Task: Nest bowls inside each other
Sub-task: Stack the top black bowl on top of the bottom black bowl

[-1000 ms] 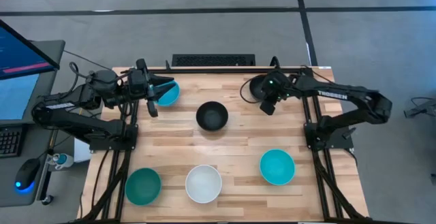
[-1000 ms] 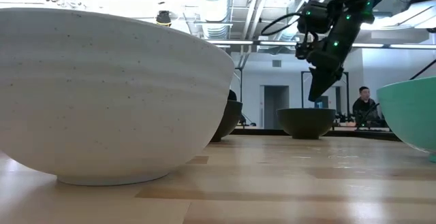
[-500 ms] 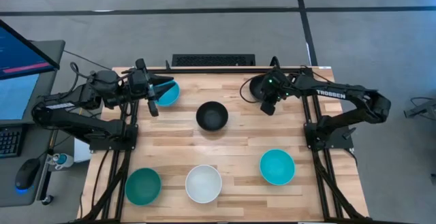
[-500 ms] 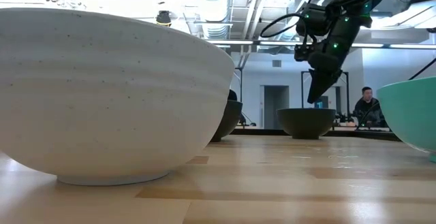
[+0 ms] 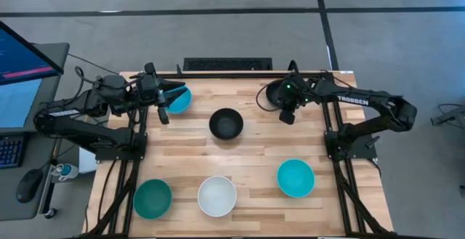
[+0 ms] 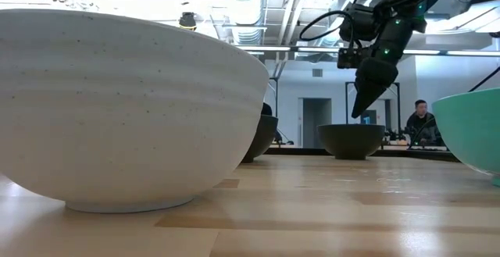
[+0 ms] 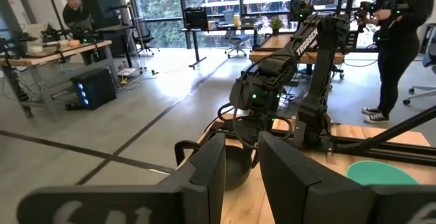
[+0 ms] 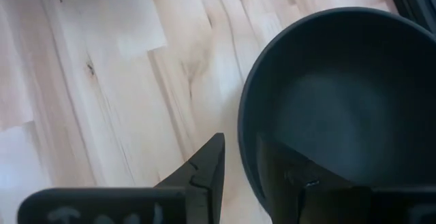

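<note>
Six bowls stand on their bases on the wooden table. A black bowl (image 5: pixel 272 92) sits far right, a second black bowl (image 5: pixel 226 123) at the centre, and a cyan bowl (image 5: pixel 180 101) far left. Along the near edge are a teal-green bowl (image 5: pixel 152 199), a white bowl (image 5: pixel 217 195) and a cyan bowl (image 5: pixel 296 177). My right gripper (image 5: pixel 288 116) points down over the far-right black bowl's near rim (image 8: pixel 244 135), slightly open, one finger on either side, just above it (image 6: pixel 361 115). My left gripper (image 5: pixel 179 94) lies level over the far-left cyan bowl, fingers slightly apart (image 7: pixel 242 176).
A dark keyboard-like bar (image 5: pixel 227 64) lies beyond the table's far edge. A monitor, keyboard and mouse stand on a desk left of the table. A person (image 6: pixel 418 120) sits in the room far behind. Bare wood lies between the central black bowl and the near row.
My right gripper has shifted slightly over the far-right black bowl's rim and its wrist has tipped a little. The bowls and my left arm have kept still.
</note>
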You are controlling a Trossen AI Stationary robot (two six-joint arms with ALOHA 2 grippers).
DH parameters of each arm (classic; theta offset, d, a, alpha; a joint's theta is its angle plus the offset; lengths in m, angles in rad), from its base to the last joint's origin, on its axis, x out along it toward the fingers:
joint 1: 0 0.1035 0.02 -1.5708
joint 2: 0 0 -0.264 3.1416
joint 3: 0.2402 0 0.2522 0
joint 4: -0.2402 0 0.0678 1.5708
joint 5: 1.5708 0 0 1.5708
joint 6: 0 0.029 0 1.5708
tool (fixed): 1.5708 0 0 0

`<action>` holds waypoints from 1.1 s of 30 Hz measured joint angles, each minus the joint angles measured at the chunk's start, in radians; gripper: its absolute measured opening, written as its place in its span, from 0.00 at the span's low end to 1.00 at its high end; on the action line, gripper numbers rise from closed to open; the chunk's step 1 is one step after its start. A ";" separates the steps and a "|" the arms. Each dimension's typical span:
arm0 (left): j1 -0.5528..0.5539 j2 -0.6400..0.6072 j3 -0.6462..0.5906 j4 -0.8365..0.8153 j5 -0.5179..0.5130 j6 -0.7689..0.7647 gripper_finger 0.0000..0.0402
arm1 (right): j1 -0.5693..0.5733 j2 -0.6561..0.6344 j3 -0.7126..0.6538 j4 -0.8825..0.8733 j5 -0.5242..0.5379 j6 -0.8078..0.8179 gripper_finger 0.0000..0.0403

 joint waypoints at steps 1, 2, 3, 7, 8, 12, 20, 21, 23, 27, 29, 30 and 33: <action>0.000 0.000 0.000 0.000 0.000 0.000 0.20 | 0.000 0.000 0.000 0.004 0.000 0.000 0.27; 0.000 0.000 0.000 0.000 0.000 0.000 0.20 | 0.000 0.000 0.000 0.005 0.000 -0.001 0.27; 0.000 0.000 0.000 0.000 0.000 0.000 0.20 | 0.000 0.000 0.000 0.006 0.000 -0.002 0.27; 0.000 0.000 0.000 0.000 0.000 0.000 0.20 | 0.002 0.000 -0.008 0.017 0.000 -0.017 0.27; 0.000 0.000 0.000 0.000 0.000 0.000 0.20 | 0.001 0.000 -0.014 0.018 0.000 -0.017 0.27; 0.000 0.000 0.000 0.000 0.001 0.000 0.20 | 0.001 0.000 -0.036 0.031 0.001 -0.010 0.27; 0.000 0.000 0.000 0.000 0.001 0.000 0.20 | -0.001 0.000 -0.043 0.091 0.002 -0.013 0.27; 0.000 0.000 0.000 0.000 0.001 0.000 0.20 | -0.001 0.008 -0.042 0.095 0.002 -0.017 0.27; 0.000 0.000 0.000 0.000 0.001 0.000 0.20 | -0.001 0.039 -0.042 0.092 0.002 -0.017 0.27; 0.000 0.000 0.000 0.001 0.004 0.000 0.20 | 0.002 0.129 -0.043 0.090 0.002 -0.022 0.27; 0.000 0.000 0.000 0.001 0.004 0.000 0.20 | 0.007 0.163 -0.043 0.121 0.002 -0.017 0.27; 0.000 0.000 0.000 0.001 0.004 0.000 0.20 | 0.012 0.177 -0.037 0.148 0.002 -0.011 0.27; 0.000 0.000 0.000 0.001 0.005 0.000 0.20 | 0.025 0.192 -0.016 0.203 0.006 -0.016 0.27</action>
